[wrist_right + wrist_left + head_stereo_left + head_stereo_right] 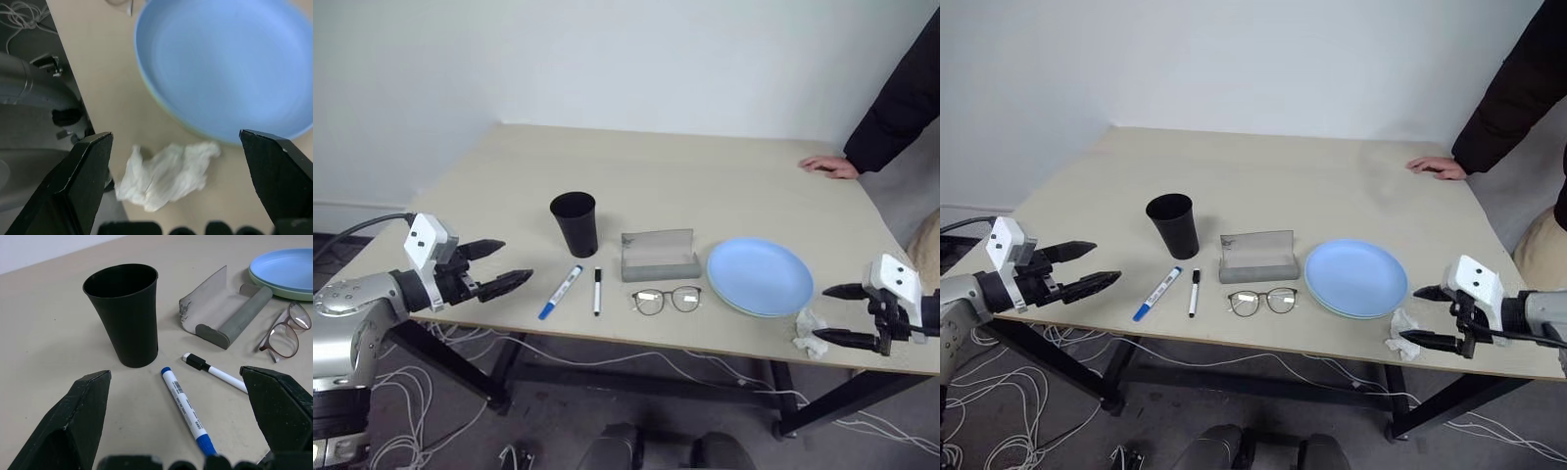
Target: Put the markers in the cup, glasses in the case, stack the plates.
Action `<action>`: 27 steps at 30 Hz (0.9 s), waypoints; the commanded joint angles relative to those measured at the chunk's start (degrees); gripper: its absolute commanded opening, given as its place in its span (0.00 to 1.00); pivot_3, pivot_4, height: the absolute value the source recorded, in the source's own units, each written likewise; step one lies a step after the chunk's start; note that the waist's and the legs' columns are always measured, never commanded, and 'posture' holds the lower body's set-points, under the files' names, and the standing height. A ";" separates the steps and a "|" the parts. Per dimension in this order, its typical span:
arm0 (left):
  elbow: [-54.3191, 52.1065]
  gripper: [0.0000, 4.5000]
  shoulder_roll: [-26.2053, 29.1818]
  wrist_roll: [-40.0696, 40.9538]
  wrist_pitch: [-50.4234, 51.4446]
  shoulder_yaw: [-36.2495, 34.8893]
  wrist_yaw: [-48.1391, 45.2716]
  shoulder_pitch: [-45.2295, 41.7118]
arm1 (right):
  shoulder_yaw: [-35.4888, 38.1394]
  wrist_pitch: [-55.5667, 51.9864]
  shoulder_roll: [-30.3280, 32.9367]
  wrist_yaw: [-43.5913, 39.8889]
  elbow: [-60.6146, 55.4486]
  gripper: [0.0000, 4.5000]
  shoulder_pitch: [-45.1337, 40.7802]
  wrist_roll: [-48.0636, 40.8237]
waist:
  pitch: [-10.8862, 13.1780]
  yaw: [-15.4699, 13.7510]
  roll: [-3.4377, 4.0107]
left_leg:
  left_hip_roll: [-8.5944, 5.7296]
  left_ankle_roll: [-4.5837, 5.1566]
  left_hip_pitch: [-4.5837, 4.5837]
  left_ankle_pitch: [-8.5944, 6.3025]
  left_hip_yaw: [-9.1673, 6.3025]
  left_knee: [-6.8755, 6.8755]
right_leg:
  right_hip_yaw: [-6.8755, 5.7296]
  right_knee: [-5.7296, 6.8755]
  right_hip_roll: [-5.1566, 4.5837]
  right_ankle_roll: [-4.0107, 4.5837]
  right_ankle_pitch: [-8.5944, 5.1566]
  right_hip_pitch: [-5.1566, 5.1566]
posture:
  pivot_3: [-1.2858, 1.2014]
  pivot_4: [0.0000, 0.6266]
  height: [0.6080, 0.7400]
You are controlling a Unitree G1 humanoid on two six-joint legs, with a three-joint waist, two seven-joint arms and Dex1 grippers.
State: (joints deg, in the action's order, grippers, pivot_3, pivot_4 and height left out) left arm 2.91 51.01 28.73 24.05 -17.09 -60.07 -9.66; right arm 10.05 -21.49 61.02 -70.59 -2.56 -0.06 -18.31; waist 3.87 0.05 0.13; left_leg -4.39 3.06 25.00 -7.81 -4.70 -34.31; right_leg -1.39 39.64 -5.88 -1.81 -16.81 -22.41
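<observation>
The black cup (pixel 575 223) stands upright left of centre. In front of it lie the two markers, the blue-capped one (pixel 560 292) and the thinner black-capped one (pixel 597 291). The grey case (pixel 659 257) sits open with its lid raised, and the glasses (pixel 667 300) lie just in front of it. The light blue plate (pixel 759 276) rests on the pale green plate (pixel 293 294), whose rim peeks out beneath. My left gripper (pixel 516 261) hovers open left of the markers and holds nothing. My right gripper (pixel 819 313) hangs open at the table's right front edge, beside the plates.
A crumpled white tissue (pixel 809 330) lies at the front edge between the plates and my right gripper. A person's hand (pixel 829 166) rests on the far right of the table, with a dark sleeve (pixel 901 98) above it. Cables (pixel 411 431) trail on the floor below.
</observation>
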 commanded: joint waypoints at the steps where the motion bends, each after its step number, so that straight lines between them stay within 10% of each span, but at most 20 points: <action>1: -0.29 1.00 0.74 -0.26 -0.93 -0.84 -0.40 -1.32 | -0.04 0.04 -0.71 1.70 -1.57 0.99 0.49 0.55 | 0.00 0.00 0.00 | 0.00 0.00 0.00 0.00 0.00 0.00 | 0.00 0.00 0.00 0.00 0.00 0.00 | 0.52 0.00 0.71; 27: -1.74 1.00 0.63 -0.49 -0.46 -1.75 0.30 0.02 | -7.26 6.88 -4.91 5.63 9.64 0.99 -3.44 7.74 | 0.00 -0.01 -0.01 | 0.00 0.00 0.02 0.00 0.00 0.00 | -0.05 -0.01 0.01 -0.01 0.01 -0.02 | 0.52 0.00 0.71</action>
State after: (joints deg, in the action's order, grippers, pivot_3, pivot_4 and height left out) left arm 2.79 51.02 27.97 24.07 -17.10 -60.00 -9.43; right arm 1.94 -15.54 56.06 -65.20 6.83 -2.16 -10.59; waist 3.87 0.04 0.13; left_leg -4.39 3.06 25.02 -7.81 -4.70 -34.31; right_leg -1.45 39.64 -5.87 -1.81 -16.80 -22.43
